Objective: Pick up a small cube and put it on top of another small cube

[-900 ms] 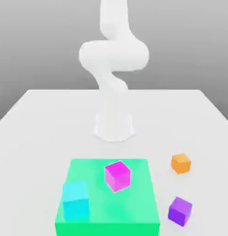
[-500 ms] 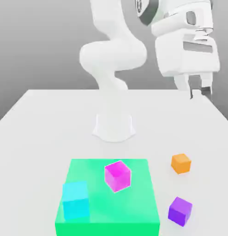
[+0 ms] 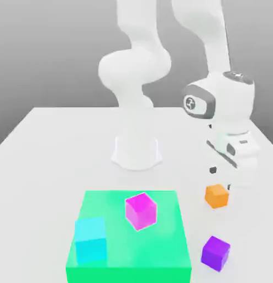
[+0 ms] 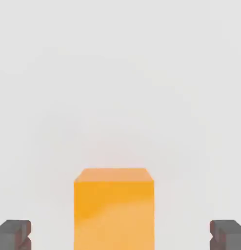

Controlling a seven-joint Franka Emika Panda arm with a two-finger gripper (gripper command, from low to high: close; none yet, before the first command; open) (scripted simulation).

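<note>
The small plain orange cube (image 3: 216, 195) sits on the white counter (image 3: 50, 143), toward the exterior view's right, just off the right edge of a flat green square slab (image 3: 129, 264). In the hand view the orange cube (image 4: 114, 209) lies between the two dark grey fingers (image 4: 13, 234), with bare counter showing on each side of it, so neither pad touches it. The fingers stand wide open and hold nothing. In the exterior view the gripper (image 3: 220, 178) hangs just above the orange cube, pointing down, at the end of the white arm (image 3: 133, 66) whose round base stands near the middle of the counter.

A small purple cube (image 3: 215, 253) of similar size rests on the counter nearer the camera than the orange one, apart from it and also off the slab's right side. On the green slab sit a larger magenta cube (image 3: 141, 210), turned slightly askew, and a cyan cube (image 3: 90, 239) near the slab's left edge; the two are apart.
</note>
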